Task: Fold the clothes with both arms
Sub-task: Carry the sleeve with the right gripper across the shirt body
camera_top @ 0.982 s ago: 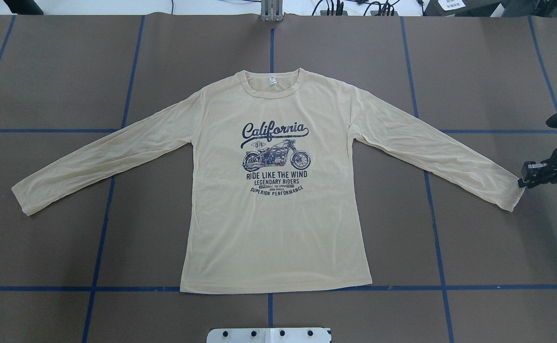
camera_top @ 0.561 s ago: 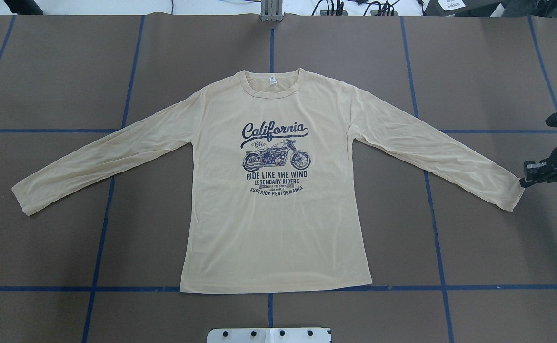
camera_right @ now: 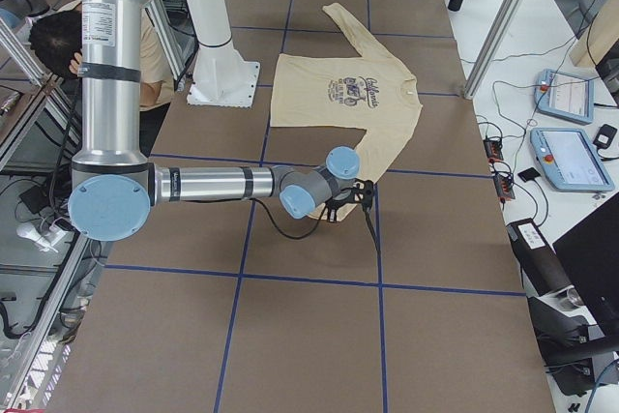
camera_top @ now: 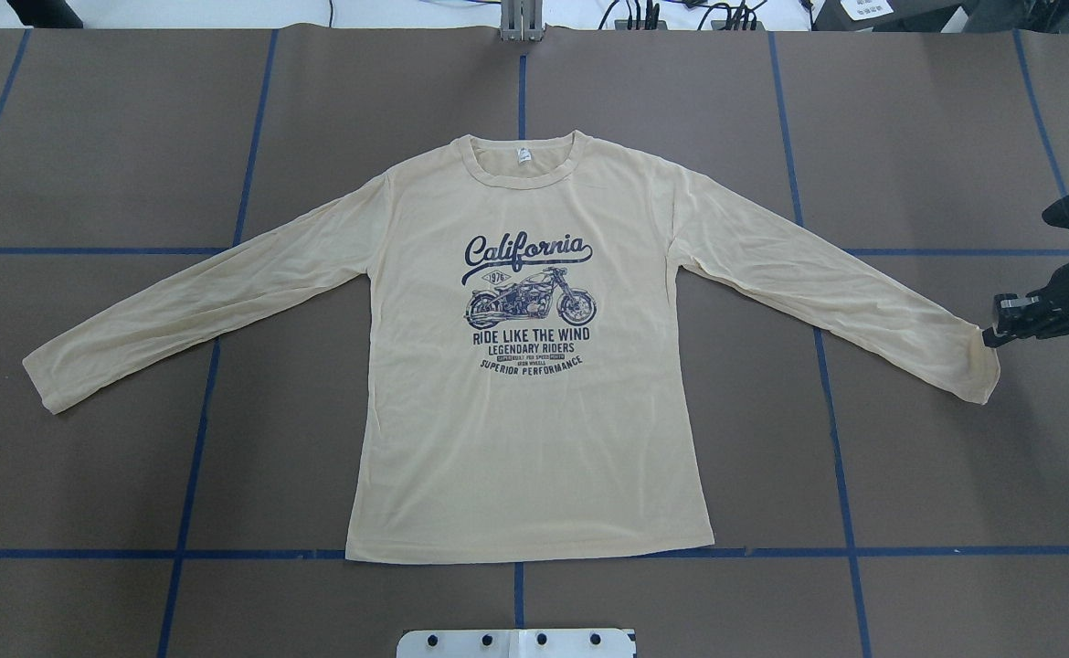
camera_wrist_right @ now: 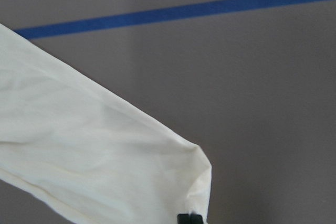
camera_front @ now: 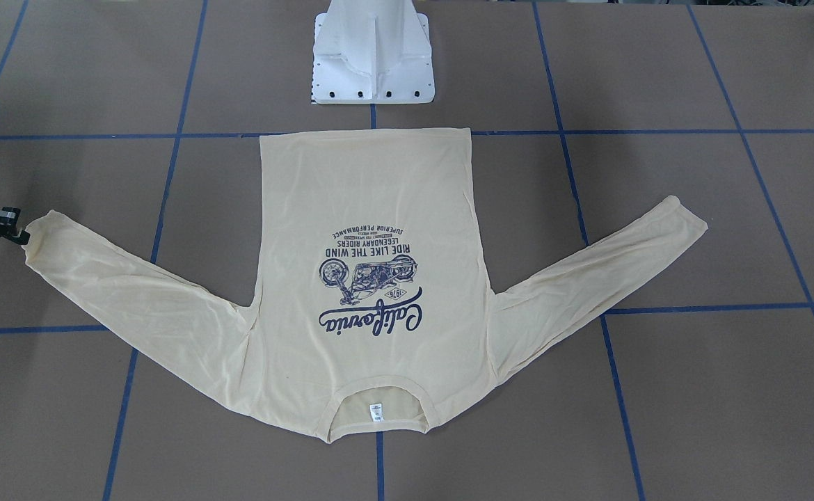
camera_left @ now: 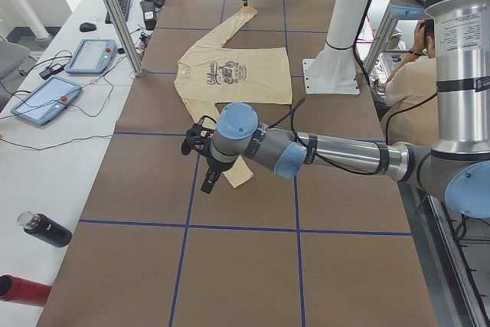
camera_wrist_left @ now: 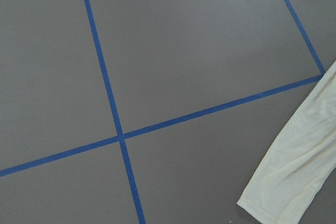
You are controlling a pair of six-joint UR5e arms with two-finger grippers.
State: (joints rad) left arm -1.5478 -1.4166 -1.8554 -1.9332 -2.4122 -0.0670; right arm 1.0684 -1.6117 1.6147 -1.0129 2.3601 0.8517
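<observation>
The cream-yellow long-sleeved shirt (camera_top: pixel 525 411) lies flat and face up, print showing, sleeves spread to both sides. My right gripper (camera_top: pixel 988 338) is at the upper corner of the right sleeve cuff (camera_top: pixel 980 366), fingers together on the fabric; the front-facing view has it at the left edge (camera_front: pixel 23 236). In the right wrist view a black fingertip (camera_wrist_right: pixel 189 217) touches the puckered cuff (camera_wrist_right: pixel 178 182). The left gripper (camera_left: pixel 207 181) appears only in the exterior left view, above the left sleeve cuff (camera_left: pixel 239 175); it is open. That cuff (camera_wrist_left: pixel 283 187) fills the left wrist view's lower right.
The white pedestal base (camera_front: pixel 372 69) stands just behind the shirt's hem. Blue tape lines (camera_top: pixel 827 384) grid the brown table. A side bench holds teach pendants (camera_left: pixel 92 55) and bottles (camera_left: pixel 44 229). A seated person (camera_left: pixel 413 82) is behind the robot.
The right gripper has moved inward and slightly away from the robot onto the right sleeve cuff. Its fingers have narrowed, and the cuff's upper corner has shifted inward with it.
</observation>
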